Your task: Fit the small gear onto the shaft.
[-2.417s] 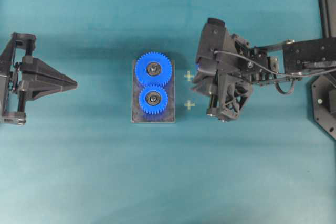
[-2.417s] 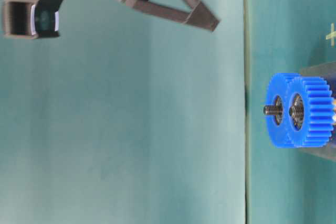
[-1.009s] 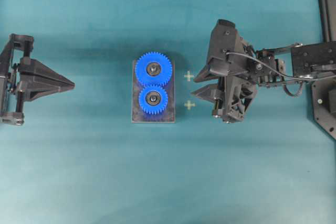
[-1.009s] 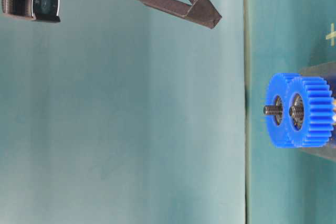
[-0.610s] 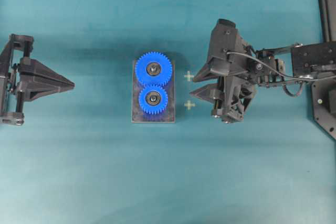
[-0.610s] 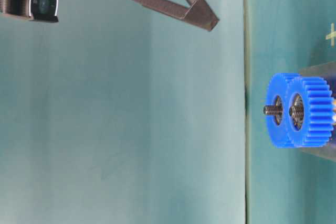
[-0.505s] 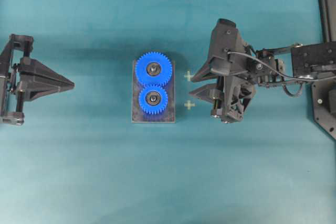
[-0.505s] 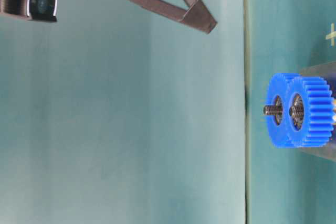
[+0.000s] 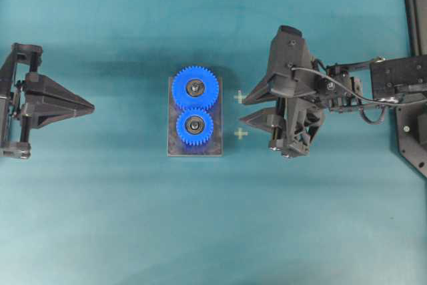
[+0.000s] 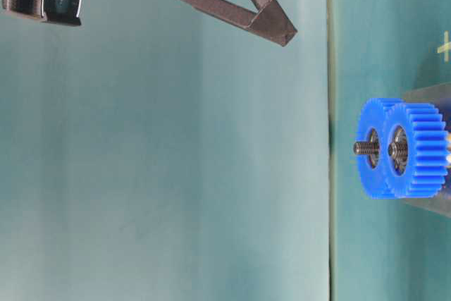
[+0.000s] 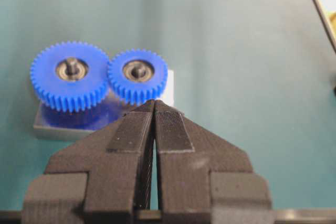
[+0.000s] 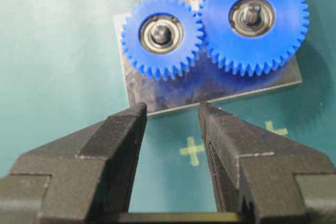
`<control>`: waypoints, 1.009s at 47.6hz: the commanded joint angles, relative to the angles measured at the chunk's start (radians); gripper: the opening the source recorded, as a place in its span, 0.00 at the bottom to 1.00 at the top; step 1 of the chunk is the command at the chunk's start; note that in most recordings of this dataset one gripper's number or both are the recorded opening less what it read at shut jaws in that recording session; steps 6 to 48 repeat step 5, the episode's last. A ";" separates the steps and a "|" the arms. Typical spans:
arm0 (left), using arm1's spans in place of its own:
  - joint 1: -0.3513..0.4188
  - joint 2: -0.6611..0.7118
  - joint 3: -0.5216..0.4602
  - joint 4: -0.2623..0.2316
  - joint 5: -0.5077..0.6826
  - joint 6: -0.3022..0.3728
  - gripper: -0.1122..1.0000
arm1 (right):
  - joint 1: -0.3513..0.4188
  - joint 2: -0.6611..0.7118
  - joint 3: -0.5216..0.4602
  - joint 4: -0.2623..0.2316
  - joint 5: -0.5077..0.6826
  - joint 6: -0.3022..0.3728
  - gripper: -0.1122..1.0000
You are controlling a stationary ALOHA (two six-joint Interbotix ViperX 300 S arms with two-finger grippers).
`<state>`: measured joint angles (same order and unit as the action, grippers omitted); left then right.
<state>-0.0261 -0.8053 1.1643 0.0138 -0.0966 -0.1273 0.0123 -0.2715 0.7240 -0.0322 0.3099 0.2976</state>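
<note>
The small gear [image 9: 195, 127] sits on the shaft [image 12: 160, 33], whose tip shows in its dark hub, on the grey plate [image 9: 195, 149]. Its teeth mesh with the larger blue gear [image 9: 195, 88] behind it. In the right wrist view the small gear [image 12: 161, 56] lies just beyond my right gripper [image 12: 172, 111], which is open and empty. From overhead the right gripper [image 9: 243, 110] hovers right of the plate, apart from it. My left gripper [image 9: 90, 107] rests far left, pointing at the gears. Its pads [image 11: 171, 129] are pressed together with nothing between them.
Two yellow cross marks [image 9: 239, 97] [image 9: 240, 133] lie on the teal table between the plate and the right gripper. A black arm base [image 9: 413, 131] stands at the right edge. In the table-level view the right gripper [image 10: 285, 33] hangs well above the gears.
The right gripper opened wider, and has barely drifted over the last second. Gears, plate and left arm have not moved.
</note>
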 commanded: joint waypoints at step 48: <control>0.002 0.005 -0.011 0.003 -0.008 -0.002 0.10 | 0.003 -0.009 -0.011 0.002 -0.008 0.000 0.55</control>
